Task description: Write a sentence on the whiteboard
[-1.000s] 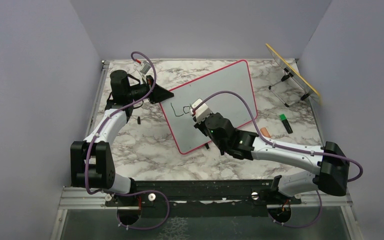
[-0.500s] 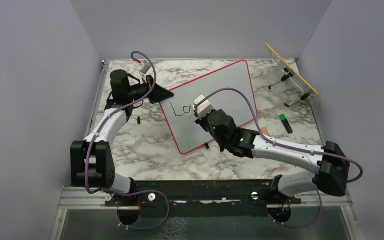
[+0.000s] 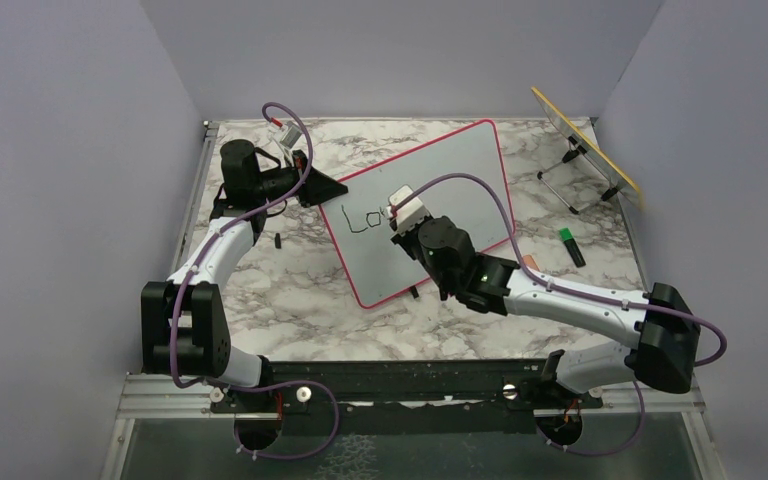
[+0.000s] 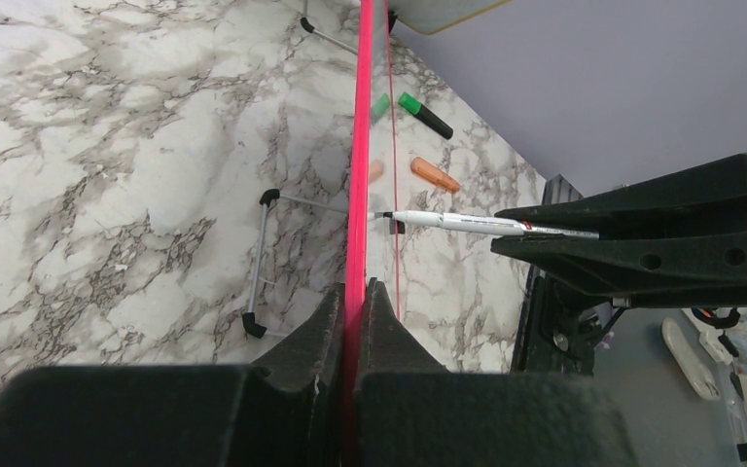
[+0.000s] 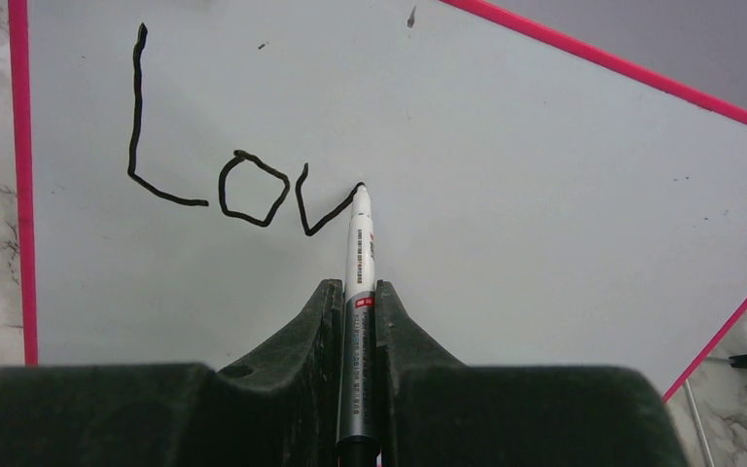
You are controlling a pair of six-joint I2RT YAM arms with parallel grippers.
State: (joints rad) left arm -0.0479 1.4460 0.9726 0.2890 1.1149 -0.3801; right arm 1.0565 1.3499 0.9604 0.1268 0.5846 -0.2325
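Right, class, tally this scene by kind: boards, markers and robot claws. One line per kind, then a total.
Boards: 2, the whiteboard and the yellow-edged panel.
Markers: 3, the white marker gripped in the right claw, and the green-capped marker and the orange marker lying loose.
Claws: 2, the left claw pinching the whiteboard's edge, and the right claw.
Total: 7.

The top view looks down on the whole table; both wrist views (close in) share the whiteboard.

marble table, yellow-edged panel on wire stand, green marker
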